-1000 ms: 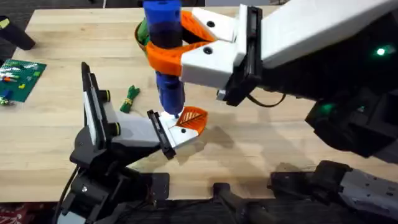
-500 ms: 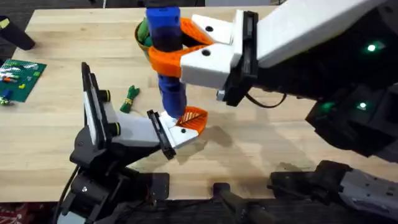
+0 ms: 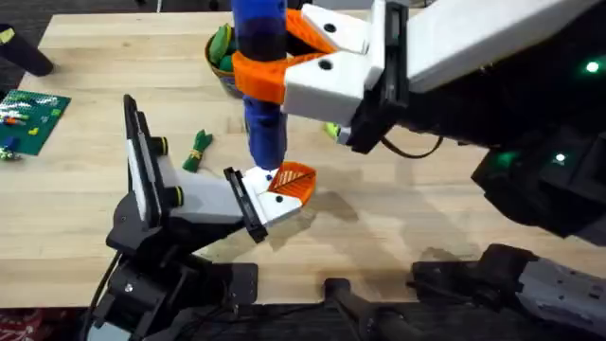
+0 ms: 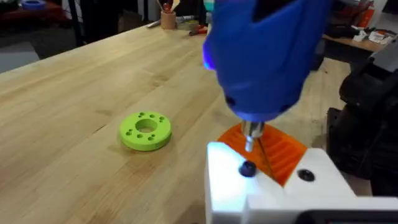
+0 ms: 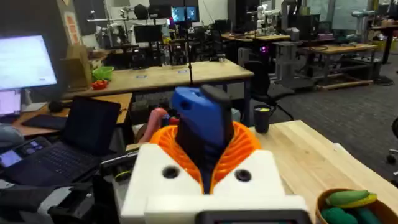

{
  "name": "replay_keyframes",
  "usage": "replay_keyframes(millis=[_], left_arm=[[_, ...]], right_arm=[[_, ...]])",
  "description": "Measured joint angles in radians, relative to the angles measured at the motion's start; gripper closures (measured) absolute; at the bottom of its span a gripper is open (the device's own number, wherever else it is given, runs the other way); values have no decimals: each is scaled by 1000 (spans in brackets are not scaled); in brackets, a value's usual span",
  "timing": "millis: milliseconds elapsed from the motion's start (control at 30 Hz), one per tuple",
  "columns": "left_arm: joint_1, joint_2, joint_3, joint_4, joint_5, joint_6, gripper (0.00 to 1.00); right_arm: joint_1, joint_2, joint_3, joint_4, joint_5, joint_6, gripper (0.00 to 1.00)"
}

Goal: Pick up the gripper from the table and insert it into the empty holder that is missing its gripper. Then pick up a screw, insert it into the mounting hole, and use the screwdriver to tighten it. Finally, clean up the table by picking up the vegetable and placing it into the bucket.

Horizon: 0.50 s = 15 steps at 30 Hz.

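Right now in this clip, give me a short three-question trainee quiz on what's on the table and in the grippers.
1. True or false: the right gripper is shut on the screwdriver.
2. Where does the vegetable lie? A) in the bucket B) on the table, beside the left arm C) in the left gripper
3. Fill in: the screwdriver's tip stands over a dark screw in the white ____, next to the orange gripper.

Key: 1 true; 2 B; 3 holder
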Motion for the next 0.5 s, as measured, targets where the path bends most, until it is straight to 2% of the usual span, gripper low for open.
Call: replay_keyframes(millis=[500], left_arm=[[0, 0, 0, 0, 0, 0, 991]], right_arm=[[0, 0, 1, -41, -19, 10, 957]])
